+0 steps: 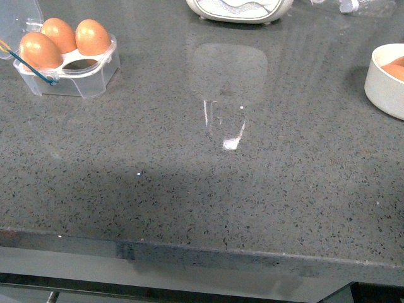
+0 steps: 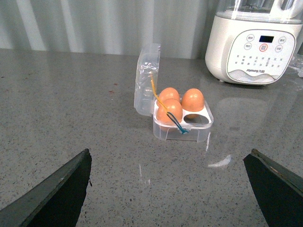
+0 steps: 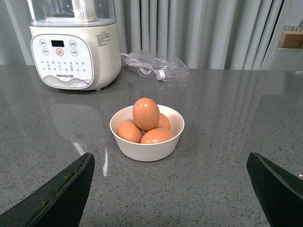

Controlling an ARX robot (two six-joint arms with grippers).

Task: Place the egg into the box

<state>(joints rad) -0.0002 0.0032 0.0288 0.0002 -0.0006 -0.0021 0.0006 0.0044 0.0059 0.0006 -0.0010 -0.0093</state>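
Note:
The box (image 1: 76, 72) is a clear plastic carton at the far left of the counter, lid open, holding three brown eggs with one cell empty. The left wrist view shows the box (image 2: 182, 127) too, its blue-and-yellow tie hanging over the front. A top egg (image 3: 146, 113) rests on several others in a white bowl (image 3: 147, 146); the bowl (image 1: 382, 85) sits at the right edge of the front view. My left gripper (image 2: 168, 189) is open, well back from the box. My right gripper (image 3: 170, 189) is open, short of the bowl. Neither holds anything.
A white blender base (image 1: 240, 9) stands at the back of the counter, between box and bowl. A clear plastic bag with a cable (image 3: 154, 68) lies behind the bowl. The counter's front edge (image 1: 202, 252) runs across the bottom of the front view.

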